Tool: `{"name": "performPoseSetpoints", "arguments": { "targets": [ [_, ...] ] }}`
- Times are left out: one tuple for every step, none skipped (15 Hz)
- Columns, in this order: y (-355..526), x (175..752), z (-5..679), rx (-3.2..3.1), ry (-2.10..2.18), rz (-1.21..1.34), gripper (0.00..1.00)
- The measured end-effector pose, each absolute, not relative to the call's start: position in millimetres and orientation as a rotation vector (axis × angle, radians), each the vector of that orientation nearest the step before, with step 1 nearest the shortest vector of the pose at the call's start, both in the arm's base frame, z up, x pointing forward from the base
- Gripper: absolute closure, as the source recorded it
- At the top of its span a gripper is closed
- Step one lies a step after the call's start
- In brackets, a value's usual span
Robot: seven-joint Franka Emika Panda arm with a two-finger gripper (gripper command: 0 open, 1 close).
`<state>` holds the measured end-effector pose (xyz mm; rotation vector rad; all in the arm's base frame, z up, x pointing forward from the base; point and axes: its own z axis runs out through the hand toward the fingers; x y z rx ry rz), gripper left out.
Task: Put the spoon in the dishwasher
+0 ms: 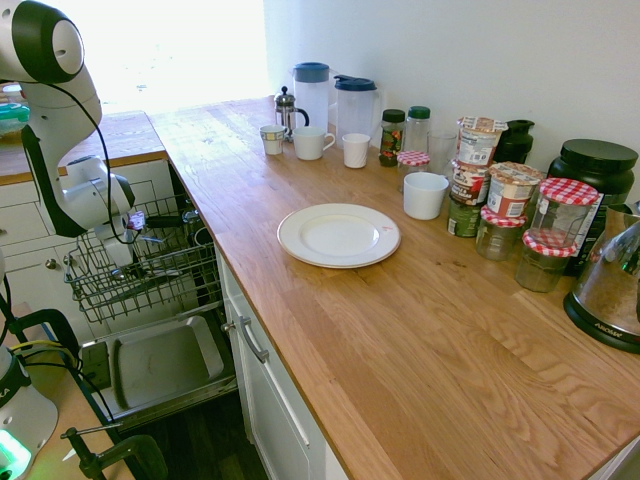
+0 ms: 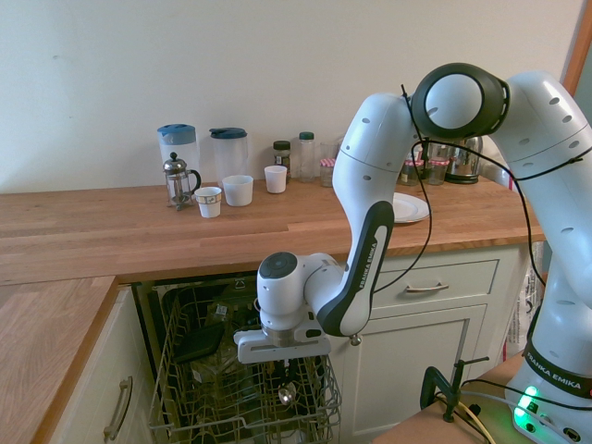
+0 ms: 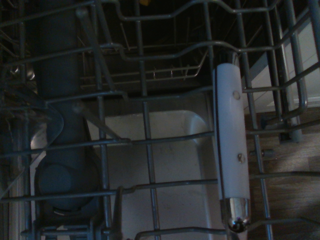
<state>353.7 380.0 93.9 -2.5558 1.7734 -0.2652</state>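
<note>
The fingers (image 2: 284, 375) point straight down inside the dishwasher (image 1: 90, 300), sunk among the wires of its grey wire rack (image 1: 150, 272) and pressed narrow together. A small shiny rounded piece at 6 o'clock just beneath them, in the second exterior view, reads as the bowl of the spoon (image 2: 287, 395). So the spoon seems pinched by its handle, long axis near upright and bowl lowest, though the rack wires blur the grip itself. The wrist view shows a white-handled piece with a bright metal end (image 3: 232, 150) lying along the rack. I cannot tell whether it is held or only lying there. In the first exterior view the edge of the bench (image 1: 400, 330) stands at 3 o'clock from the fingers, close beside the rack, and the open door panel (image 1: 160, 365) lies at 5 o'clock below. Wires fence every side, so the only free way looks to be straight up and down.
</note>
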Motion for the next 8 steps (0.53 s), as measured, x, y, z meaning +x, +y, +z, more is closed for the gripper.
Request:
{"name": "performPoseSetpoints", "arguments": {
  "targets": [
    [381.3,352.6,93.7,-2.555,1.778,-0.263,0.00],
    [381.8,352.0,93.3,-2.556,1.778,-0.265,0.00],
    [381.4,352.2,92.9,-2.557,1.779,-0.269,0.00],
    [381.6,352.1,92.6,-2.557,1.780,-0.270,0.00],
    [382.3,351.6,92.6,-2.556,1.784,-0.268,0.00],
    [382.7,351.2,92.4,-2.556,1.785,-0.268,0.00],
    [382.8,350.9,92.0,-2.557,1.785,-0.272,0.00],
    [383.3,350.5,91.8,-2.557,1.787,-0.273,0.00]
  ]
}}
